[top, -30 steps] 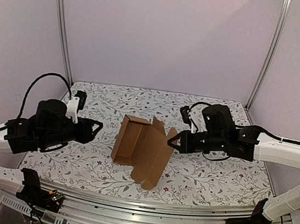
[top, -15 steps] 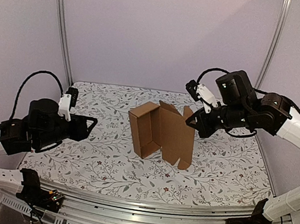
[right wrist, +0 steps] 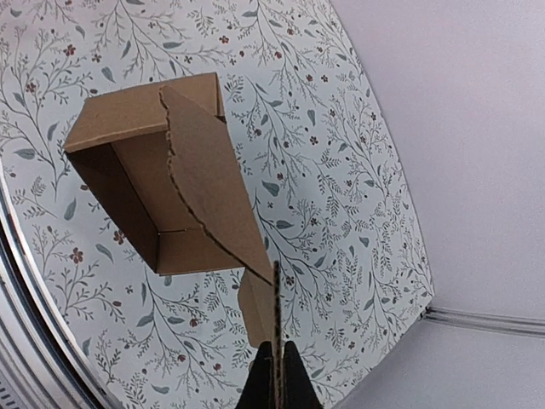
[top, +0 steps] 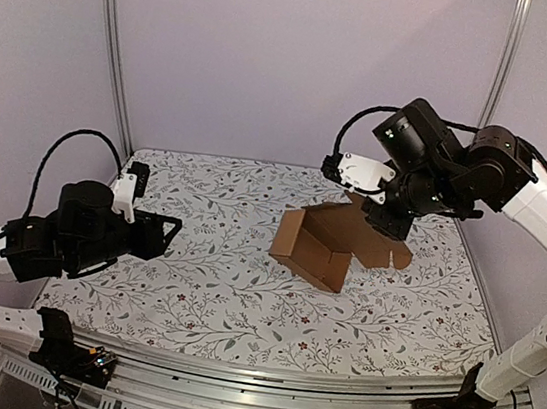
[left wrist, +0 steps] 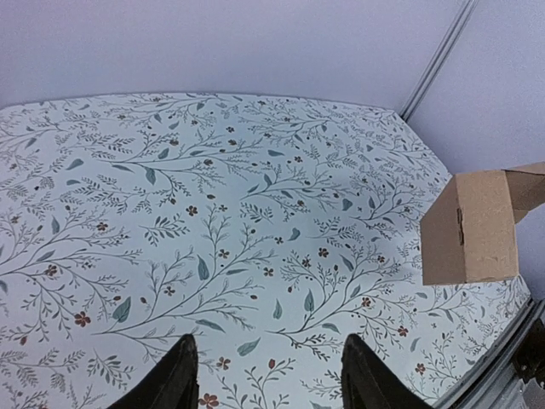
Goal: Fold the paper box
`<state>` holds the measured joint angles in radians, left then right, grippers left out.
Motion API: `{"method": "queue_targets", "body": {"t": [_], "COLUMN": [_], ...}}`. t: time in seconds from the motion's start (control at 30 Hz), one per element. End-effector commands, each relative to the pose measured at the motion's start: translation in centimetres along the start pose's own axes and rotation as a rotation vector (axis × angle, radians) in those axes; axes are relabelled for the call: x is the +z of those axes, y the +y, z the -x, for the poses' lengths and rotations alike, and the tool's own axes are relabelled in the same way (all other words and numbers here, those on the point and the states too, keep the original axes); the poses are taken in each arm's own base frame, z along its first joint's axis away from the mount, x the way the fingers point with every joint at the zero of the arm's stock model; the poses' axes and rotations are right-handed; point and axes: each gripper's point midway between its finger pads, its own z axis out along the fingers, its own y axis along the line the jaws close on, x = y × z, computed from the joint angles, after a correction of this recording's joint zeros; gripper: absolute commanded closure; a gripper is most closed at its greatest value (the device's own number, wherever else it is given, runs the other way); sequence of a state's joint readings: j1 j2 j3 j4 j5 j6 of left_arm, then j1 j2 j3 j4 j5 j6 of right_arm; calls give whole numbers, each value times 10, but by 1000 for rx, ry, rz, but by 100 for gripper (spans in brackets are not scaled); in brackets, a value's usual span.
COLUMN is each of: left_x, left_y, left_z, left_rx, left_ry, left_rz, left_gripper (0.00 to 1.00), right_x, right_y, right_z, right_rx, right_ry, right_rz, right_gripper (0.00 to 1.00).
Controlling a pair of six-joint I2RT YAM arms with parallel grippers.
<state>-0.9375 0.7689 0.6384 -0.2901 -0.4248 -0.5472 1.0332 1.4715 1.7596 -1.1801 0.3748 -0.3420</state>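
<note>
1. Cardboard, plain brown, die-cut and partly folded into an open rectangular tray with loose flaps, is making up the paper box (top: 313,248). It is sitting over the right half of the white counter printed with leafy sprigs (top: 201,296), nearer the far edge than the near edge.
2. The black two-fingered right gripper (right wrist: 274,375) is reaching down from above the far-right corner and pinching one flap of the box. In the right wrist view its fingers are pressing together on the flap's thin edge, with only the board's thickness between them.
3. The tray part is hanging away from that gripper. From overhead it is lying to the gripper's left and a little toward the near edge, tilted, with its hollow side facing the right wrist camera.
4. Another flap is spreading out under the gripper toward the counter's right edge.
5. Whether the box's lowest corner is touching the counter or hanging just above it, I cannot tell.
6. The black left gripper (left wrist: 268,358) is hovering over the counter's left half, toward the near-left corner. Its fingers are standing apart, gripping nothing.
7. In the left wrist view the box is showing at the far right, one plain end panel turned toward the camera, well apart from the left gripper.
</note>
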Motion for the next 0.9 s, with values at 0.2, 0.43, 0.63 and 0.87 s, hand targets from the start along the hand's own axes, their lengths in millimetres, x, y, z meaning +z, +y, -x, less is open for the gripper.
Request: {"method": "queue_targets", "body": {"t": [0.2, 0.43, 0.63, 0.87], "left_x": [-2, -2, -2, 0], "left_y": [4, 4, 4, 5], "left_z": [-7, -9, -13, -18], "left_rx": [15, 5, 2, -9], "left_ry": [12, 14, 26, 37], "left_rz": [-7, -13, -16, -15], "left_gripper": [45, 45, 44, 44], "right_x": [39, 75, 103, 122], "right_y": [16, 42, 62, 70], "right_z": [-20, -9, -3, 9], "right_rx": [-393, -454, -483, -493], "right_ry": [373, 438, 465, 436], "right_rz": [26, 97, 139, 135], "right_gripper": [100, 100, 98, 77]}}
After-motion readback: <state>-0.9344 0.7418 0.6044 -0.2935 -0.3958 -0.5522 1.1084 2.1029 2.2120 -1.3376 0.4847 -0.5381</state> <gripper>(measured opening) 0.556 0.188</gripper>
